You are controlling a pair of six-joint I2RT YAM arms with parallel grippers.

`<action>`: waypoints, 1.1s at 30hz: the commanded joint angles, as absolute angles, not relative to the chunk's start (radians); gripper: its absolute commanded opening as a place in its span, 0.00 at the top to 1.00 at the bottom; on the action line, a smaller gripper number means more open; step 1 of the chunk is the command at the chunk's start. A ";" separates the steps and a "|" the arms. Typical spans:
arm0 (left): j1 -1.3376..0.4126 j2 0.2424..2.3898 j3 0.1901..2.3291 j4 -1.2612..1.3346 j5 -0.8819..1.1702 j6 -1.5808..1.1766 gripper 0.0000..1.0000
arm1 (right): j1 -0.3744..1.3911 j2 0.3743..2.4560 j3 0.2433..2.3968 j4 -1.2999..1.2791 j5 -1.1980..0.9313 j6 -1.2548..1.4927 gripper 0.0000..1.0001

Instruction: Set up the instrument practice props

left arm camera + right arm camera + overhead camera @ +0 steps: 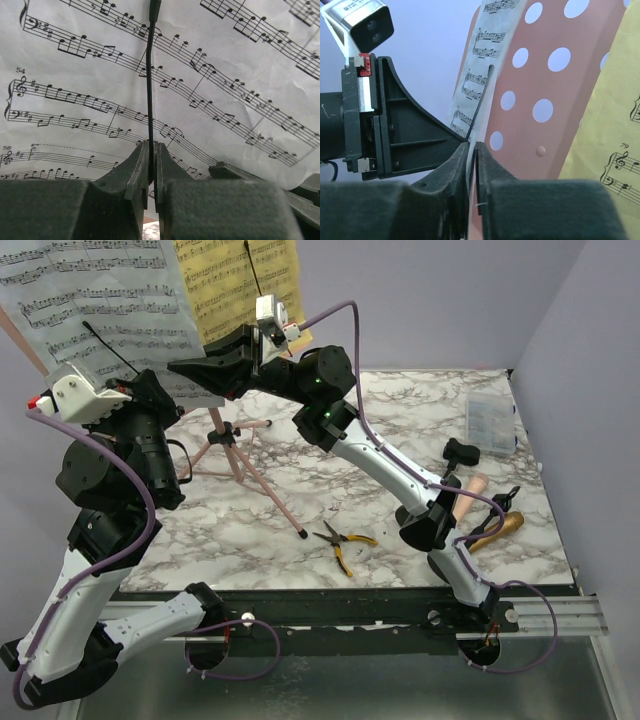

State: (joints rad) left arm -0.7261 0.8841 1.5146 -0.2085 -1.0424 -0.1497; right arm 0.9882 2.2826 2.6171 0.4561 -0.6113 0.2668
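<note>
The pink tripod music rack (235,455) stands at the back left, with a white sheet-music page (100,290) and a yellow page (240,280) on its perforated desk (555,90). My left gripper (152,145) is shut on the thin black page-holding wire (149,85) lying across the white page (225,70). My right gripper (472,146) reaches in from the right at the desk's edge. Its jaws are almost together, with the white page's edge (470,90) in the thin slit between them. A pink microphone (468,498), a gold microphone (500,530) and a black holder (460,452) lie at the right.
Yellow-handled pliers (343,540) lie on the marble table (400,410) near the front, just right of a tripod leg. A clear compartment box (490,425) sits at the back right. My left gripper (420,145) is close against the right one.
</note>
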 commanded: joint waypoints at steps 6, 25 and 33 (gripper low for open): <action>-0.727 0.847 1.520 -0.196 -1.033 -0.166 0.79 | 0.999 2.232 2.584 0.462 -0.533 0.244 0.58; -0.726 0.802 1.521 -0.291 -0.921 -0.273 0.40 | 0.999 1.985 2.483 0.070 -0.321 0.235 0.17; -0.727 0.708 1.555 -0.471 -0.746 -0.439 0.14 | 1.000 1.827 2.200 -0.100 -0.367 0.284 0.13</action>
